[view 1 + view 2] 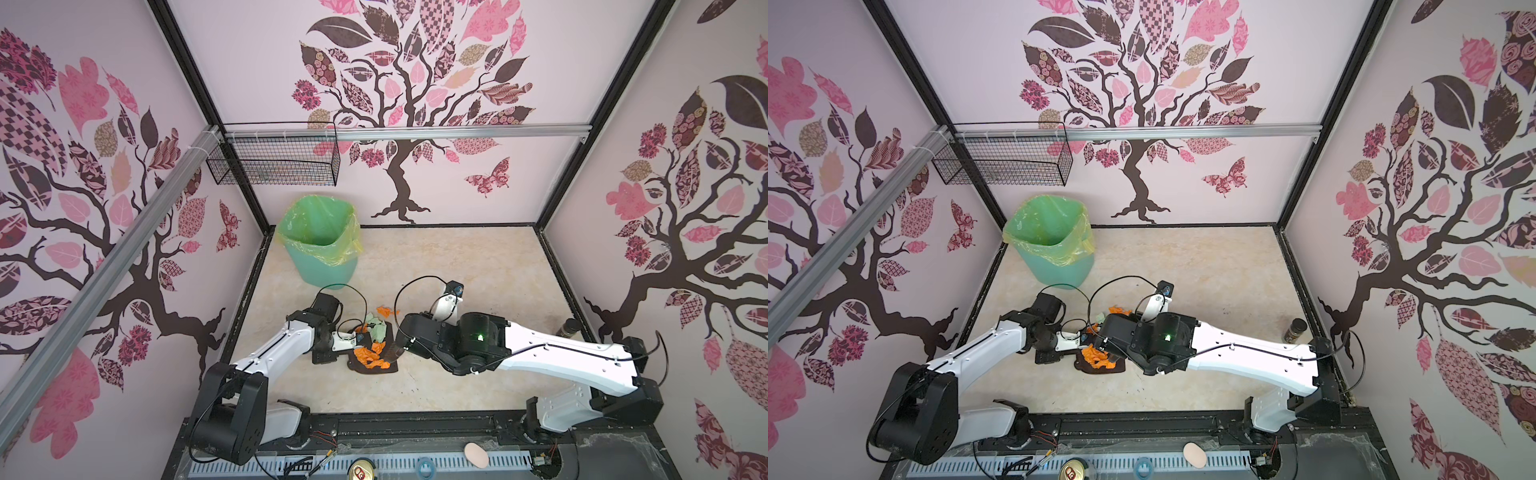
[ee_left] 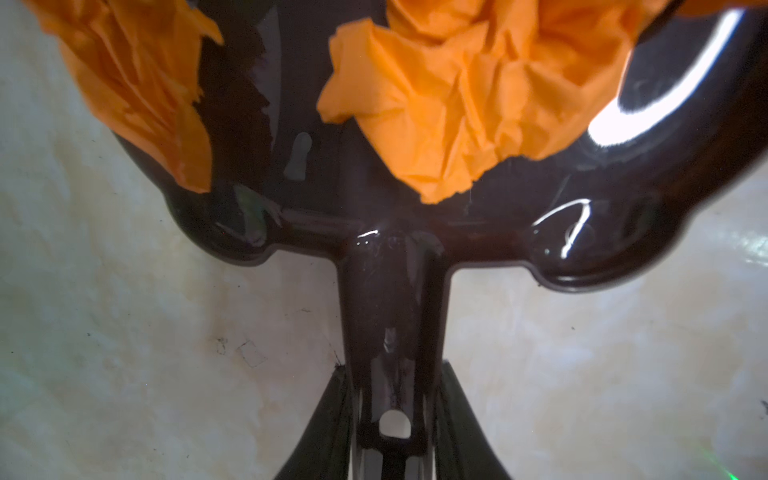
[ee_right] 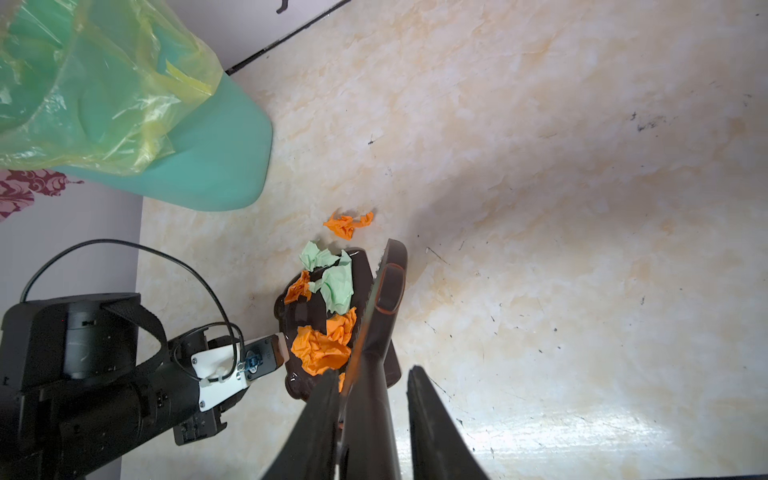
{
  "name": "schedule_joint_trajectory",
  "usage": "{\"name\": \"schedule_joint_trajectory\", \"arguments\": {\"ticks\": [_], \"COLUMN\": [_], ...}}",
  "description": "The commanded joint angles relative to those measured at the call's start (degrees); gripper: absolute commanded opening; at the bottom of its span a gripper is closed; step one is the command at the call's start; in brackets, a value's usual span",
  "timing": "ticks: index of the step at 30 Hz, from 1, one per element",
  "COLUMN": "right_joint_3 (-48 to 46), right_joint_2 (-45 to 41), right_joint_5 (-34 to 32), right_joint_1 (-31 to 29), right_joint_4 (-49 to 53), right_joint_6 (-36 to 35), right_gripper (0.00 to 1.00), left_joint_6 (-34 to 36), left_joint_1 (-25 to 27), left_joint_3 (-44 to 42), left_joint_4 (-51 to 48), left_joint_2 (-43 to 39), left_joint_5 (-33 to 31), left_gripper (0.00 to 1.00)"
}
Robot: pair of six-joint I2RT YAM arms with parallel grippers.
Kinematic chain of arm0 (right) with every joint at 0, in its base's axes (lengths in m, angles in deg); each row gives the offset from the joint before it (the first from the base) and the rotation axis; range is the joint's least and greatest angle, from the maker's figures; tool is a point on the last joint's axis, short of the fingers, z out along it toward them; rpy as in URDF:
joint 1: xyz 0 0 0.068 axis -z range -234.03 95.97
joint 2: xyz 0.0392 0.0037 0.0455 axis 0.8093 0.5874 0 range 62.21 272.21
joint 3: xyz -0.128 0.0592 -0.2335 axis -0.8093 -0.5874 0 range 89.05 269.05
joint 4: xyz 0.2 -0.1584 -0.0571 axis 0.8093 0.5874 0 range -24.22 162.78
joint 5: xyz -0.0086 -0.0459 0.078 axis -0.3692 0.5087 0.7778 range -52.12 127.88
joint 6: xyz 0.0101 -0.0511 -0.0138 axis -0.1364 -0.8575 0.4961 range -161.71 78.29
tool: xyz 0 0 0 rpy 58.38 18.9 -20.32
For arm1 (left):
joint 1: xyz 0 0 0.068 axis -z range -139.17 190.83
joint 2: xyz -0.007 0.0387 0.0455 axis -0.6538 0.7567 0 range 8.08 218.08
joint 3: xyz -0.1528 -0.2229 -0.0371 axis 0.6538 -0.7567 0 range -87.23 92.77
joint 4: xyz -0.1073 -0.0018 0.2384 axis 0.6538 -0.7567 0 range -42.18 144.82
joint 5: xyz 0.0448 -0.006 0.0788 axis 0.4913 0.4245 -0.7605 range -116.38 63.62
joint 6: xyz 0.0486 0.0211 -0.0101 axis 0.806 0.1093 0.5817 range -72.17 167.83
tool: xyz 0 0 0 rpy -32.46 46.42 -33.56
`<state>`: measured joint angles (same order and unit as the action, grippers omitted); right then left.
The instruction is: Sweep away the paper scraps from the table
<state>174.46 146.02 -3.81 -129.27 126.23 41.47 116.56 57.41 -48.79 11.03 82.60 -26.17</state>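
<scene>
I'm clenching the dustpan (image 2: 390,232) handle in my left gripper (image 2: 392,365), the brush (image 3: 388,286) in my right gripper (image 3: 374,372). Most paper scraps (image 3: 320,349) are sitting in the dustpan mid-frame; hard brushing risks flicking the stray orange wad (image 3: 347,222) just above it away.

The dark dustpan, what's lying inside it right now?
Crumpled orange paper scraps and pale green paper scraps lie in the dustpan. The brush covers one edge, so anything under it is hidden. One orange scrap sits on the table, outside the pan.

Pale pink walls (image 1: 540,174) printed with dark, patchwork-leaved trees enclosed the booth, where a black wire basket (image 1: 274,162) hung from an aluminium rail (image 1: 457,132).
</scene>
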Motion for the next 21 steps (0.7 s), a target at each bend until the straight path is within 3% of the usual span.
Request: {"name": "schedule_joint_trajectory", "arguments": {"ticks": [1, 6, 12, 15, 17, 19, 21], "right_joint_3": [-1.61, -4.46, 0.83, 0.06, -6.50, -12.60, -13.93], "right_joint_2": [-1.68, -1.08, 4.22, 4.04, -0.21, -4.70, -7.37], "right_joint_5": [-5.41, -9.51, -9.71, -6.05, -0.74, 4.72, 4.66], "right_joint_1": [0.10, 0.10, 0.10, 0.10, 0.14, 1.43, 1.68], "right_joint_4": [-4.15, -10.23, -6.48, -11.25, -23.97, -32.18, -31.69], "right_joint_6": [-1.22, -3.75, -8.30, -14.95, -20.48, -20.29, -17.58], "right_gripper": [0.00, 0.00, 0.00, 0.00, 0.00, 0.00, 0.00], "left_joint_6": [-0.70, -1.03, -0.81, -0.88, -0.88, -0.87, -0.96], "left_joint_1": [-0.23, -0.22, -0.22, -0.22, -0.20, -0.23, -0.19], "left_joint_3": [1.76, 1.74, 1.99, 2.47, 2.47, 2.49, 2.48], "left_joint_4": [-1.56, -2.24, -2.18, -2.25, -2.24, -2.09, -2.03], "left_joint_2": [-0.02, -0.37, -0.54, -0.33, -0.17, -0.08, 0.00], "left_joint_5": [1.37, 2.29, 2.00, 2.05, 2.16, 2.13, 2.17], "left_gripper": [0.17, 0.16, 0.16, 0.16, 0.16, 0.16, 0.16]}}
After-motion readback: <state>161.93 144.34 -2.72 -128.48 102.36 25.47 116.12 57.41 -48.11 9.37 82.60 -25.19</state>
